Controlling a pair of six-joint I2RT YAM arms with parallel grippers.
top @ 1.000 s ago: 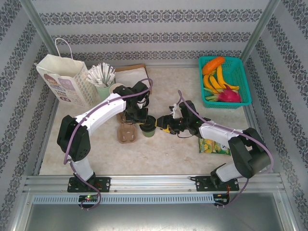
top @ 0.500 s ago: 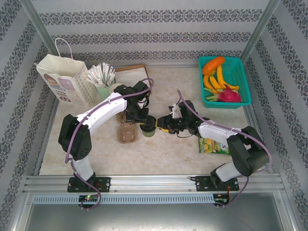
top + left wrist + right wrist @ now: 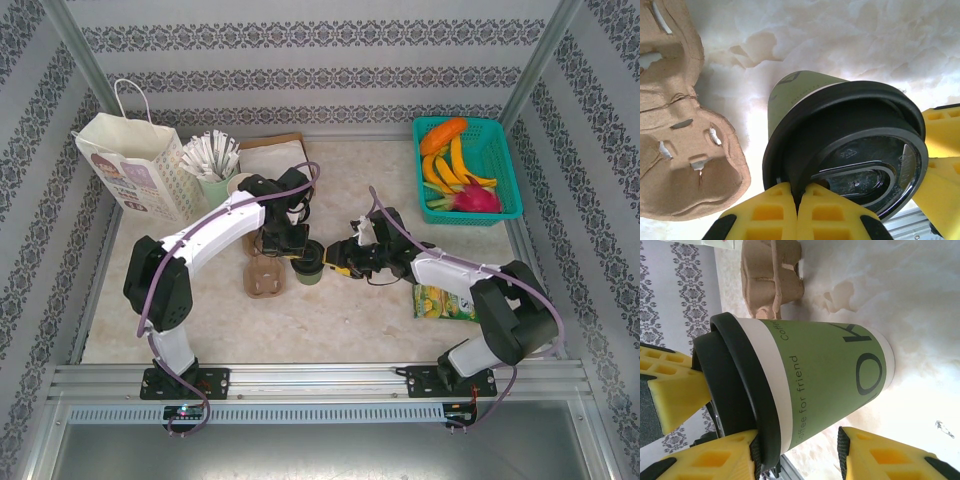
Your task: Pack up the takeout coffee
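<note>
Takeout coffee cup [image 3: 308, 270] upright beside pulp carrier [image 3: 263, 277]. Left gripper [image 3: 797, 212] fingers pressed together against lid [image 3: 860, 150] rim — right gripper [image 3: 799, 442] fingers parted at cup wall, grip unclear.

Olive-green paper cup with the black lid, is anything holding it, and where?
Cannot tell: shut left tool touches its lid rim; whether right tool grips is unclear.

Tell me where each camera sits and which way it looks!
Top external: above, behind the arms, looking down at the table; both arms show, beside the takeout coffee.
Left wrist: on the left arm, looking down onto its lid; left gripper at bottom.
Right wrist: on the right arm, facing the coffee's side; right gripper at bottom.
Shared: both wrists see the coffee and cardboard carrier.
</note>
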